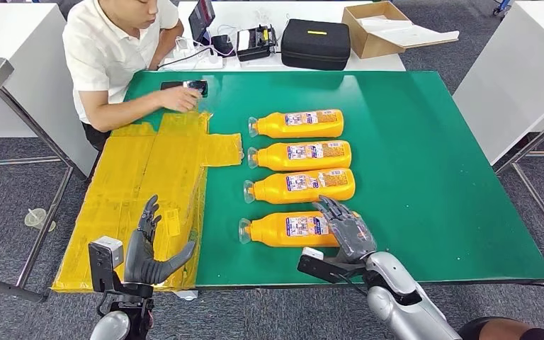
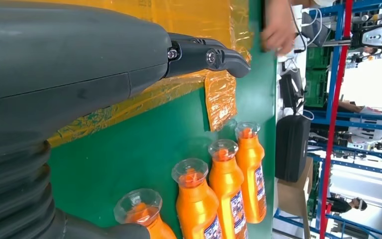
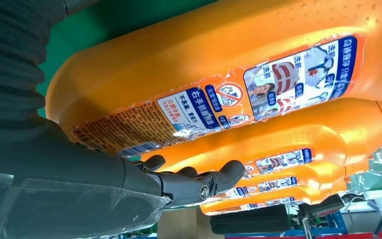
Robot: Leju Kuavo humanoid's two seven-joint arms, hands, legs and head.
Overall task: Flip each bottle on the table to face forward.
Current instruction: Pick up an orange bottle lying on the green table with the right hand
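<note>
Four glossy orange plastic bottles (image 1: 297, 176), clear-capped, lie side by side on the green bench (image 1: 432, 177). Right hand (image 1: 346, 228) rests spread on the nearest; left hand (image 1: 149, 248) released.

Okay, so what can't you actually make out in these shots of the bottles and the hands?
- Head view: the right hand covers the base of the nearest bottle, so whether its fingers grip it is unclear.
- Right wrist view: label small print is too fine to read.
- Left wrist view: the picture edge cuts off most of the nearest bottle's body and the next two bottles' bases.
</note>
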